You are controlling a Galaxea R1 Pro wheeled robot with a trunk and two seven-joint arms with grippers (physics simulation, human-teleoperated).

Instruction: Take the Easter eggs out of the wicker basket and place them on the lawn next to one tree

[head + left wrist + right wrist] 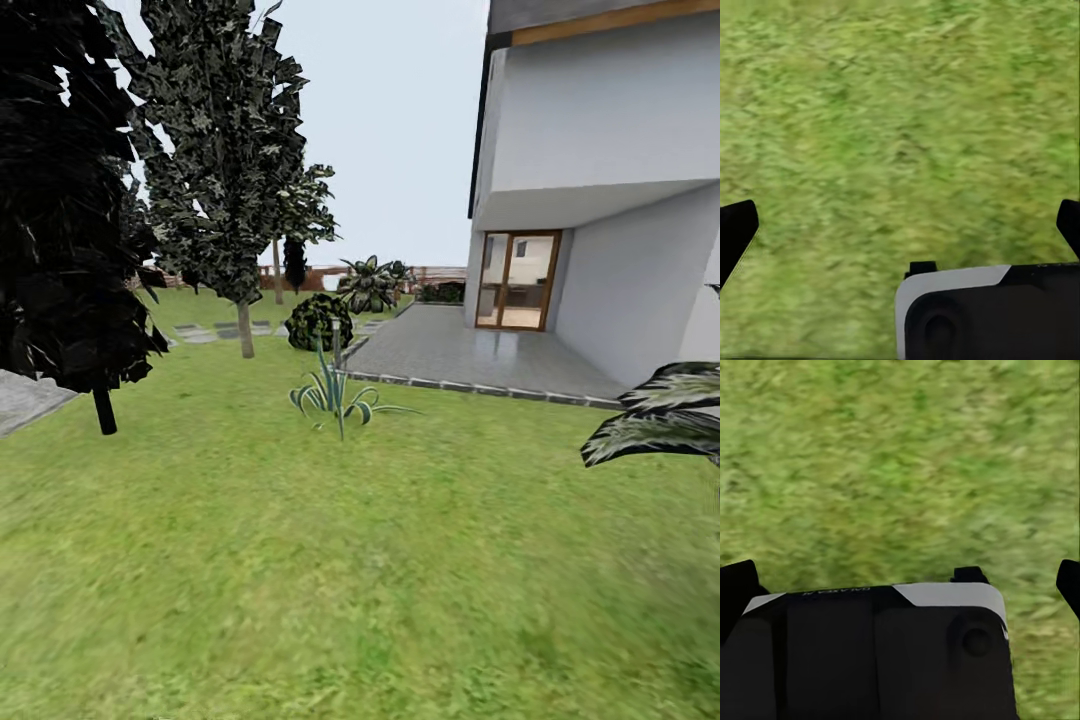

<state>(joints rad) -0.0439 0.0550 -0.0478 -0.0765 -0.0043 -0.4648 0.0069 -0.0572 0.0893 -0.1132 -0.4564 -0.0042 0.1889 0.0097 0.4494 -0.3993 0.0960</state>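
The robot looks to be in transit, with the task seemingly at its searching stage: the wide bright green lawn stretches ahead, with no egg lying on it. No container is in sight, so what the wicker basket holds cannot be judged.

At ten o'clock stands a dark cone-shaped thin-stemmed tree; toward eleven o'clock a lighter-trunked leafy tree. A spiky green-white plant sits at twelve o'clock, grey paving and the white house toward one to two o'clock.

The left hand hangs released over grass, black fingertips wide apart, holding nothing. The right hand is likewise spread and empty.
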